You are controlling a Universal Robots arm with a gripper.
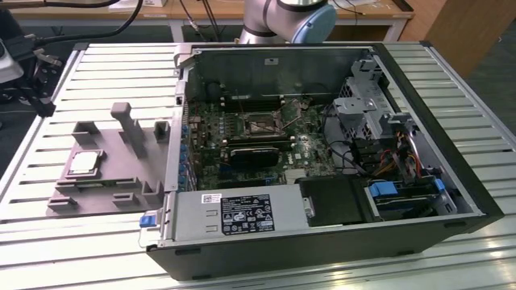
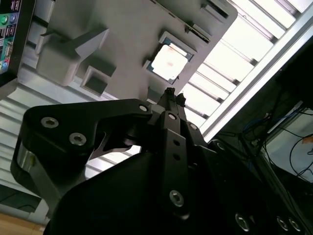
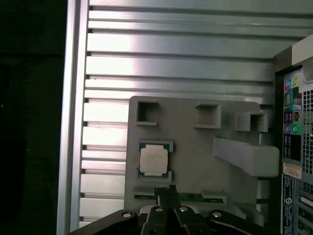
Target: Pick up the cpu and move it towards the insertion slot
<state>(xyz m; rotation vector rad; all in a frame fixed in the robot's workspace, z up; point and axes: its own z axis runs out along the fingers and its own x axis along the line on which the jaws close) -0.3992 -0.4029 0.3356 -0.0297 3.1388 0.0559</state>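
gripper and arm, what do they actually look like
In both wrist views the gripper is matte black. It is built from flat, angular link plates dotted with round silver screw heads, and it narrows to two slim dark fingers. In the exterior view the arm is a rounded silver-grey metal joint with a pale blue cap on its side.

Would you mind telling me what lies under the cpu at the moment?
The cpu sits in a square recess of the grey fixture, which rests on the slatted metal table. The recess floor beneath the chip is covered, so it cannot be seen.
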